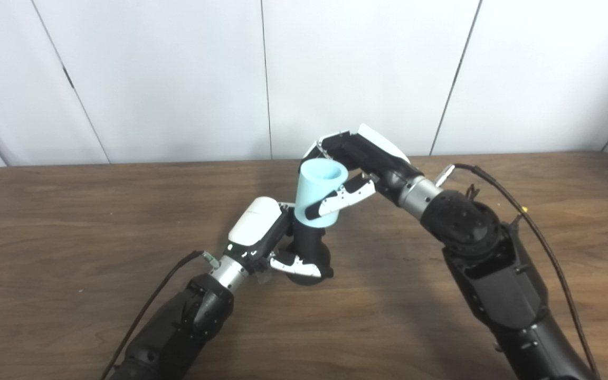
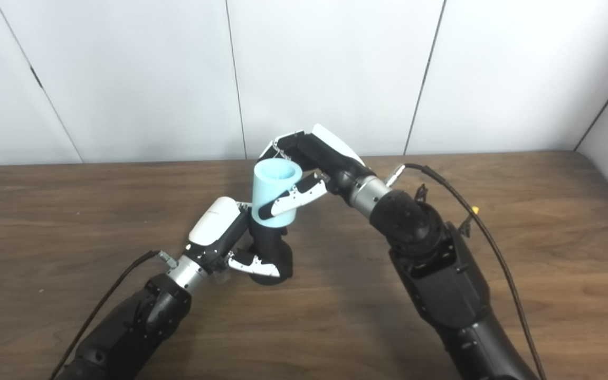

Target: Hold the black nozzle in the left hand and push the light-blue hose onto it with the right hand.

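Light-blue hose (image 1: 319, 194) atop black nozzle (image 1: 312, 253), no legible writing

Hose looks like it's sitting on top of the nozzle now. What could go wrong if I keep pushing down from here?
1. The light-blue hose leans slightly off the black nozzle axis; pushing down may cock it and jam it rather than seat it.
2. The left hand grips the nozzle low, near the table; a hard push may tip or slide it out of that grip.
3. The right hand holds the hose from its far side with the thumb across the front, so the hose may slip through.
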{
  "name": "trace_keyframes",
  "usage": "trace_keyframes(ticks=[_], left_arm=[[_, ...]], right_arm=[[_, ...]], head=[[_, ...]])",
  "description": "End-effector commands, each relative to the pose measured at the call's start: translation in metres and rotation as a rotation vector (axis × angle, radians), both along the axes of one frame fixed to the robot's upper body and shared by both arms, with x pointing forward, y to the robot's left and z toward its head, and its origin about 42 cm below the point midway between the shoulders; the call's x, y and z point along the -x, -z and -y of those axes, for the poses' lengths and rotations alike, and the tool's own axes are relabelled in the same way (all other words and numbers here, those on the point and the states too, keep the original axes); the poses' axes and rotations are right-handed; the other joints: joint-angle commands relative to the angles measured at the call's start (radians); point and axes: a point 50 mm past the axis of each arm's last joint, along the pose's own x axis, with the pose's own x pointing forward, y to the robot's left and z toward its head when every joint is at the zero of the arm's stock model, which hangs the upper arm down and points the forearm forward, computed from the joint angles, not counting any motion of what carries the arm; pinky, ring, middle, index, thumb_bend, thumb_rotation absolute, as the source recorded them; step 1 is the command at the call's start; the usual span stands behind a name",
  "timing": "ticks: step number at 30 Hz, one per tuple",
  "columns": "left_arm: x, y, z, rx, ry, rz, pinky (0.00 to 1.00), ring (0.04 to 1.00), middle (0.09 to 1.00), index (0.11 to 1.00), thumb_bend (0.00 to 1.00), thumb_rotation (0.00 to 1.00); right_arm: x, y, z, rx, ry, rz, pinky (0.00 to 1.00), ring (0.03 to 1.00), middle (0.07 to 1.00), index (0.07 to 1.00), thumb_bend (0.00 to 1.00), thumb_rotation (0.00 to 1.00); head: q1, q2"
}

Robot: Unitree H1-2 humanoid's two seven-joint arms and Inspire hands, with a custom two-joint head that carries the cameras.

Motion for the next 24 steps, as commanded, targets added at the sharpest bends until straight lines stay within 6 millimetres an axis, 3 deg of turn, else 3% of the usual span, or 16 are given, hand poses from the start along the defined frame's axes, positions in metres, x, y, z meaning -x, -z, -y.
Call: trace_keyframes(ticks=[1,15,24], left_arm=[[0.067,0.09,0.011,-0.071,0.006,-0.267,0.32,0.393,0.433,0.501,0.5,0.0],[0.067,0.088,0.009,-0.081,0.01,-0.269,0.35,0.409,0.447,0.499,0.5,0.0],[0.066,0.088,0.009,-0.083,0.013,-0.27,0.35,0.402,0.442,0.501,0.5,0.0]], right_arm=[[-0.006,-0.017,-0.003,-0.005,0.014,0.07,0.36,0.445,0.49,0.475,0.52,0.0],[0.0,-0.01,-0.008,0.001,-0.057,0.02,0.35,0.437,0.486,0.486,0.52,0.0],[0.014,-0.022,-0.006,0.045,-0.113,0.02,0.35,0.435,0.485,0.485,0.52,0.0]], head=[[0.002,0.001],[0.007,0.011],[0.008,0.016]])
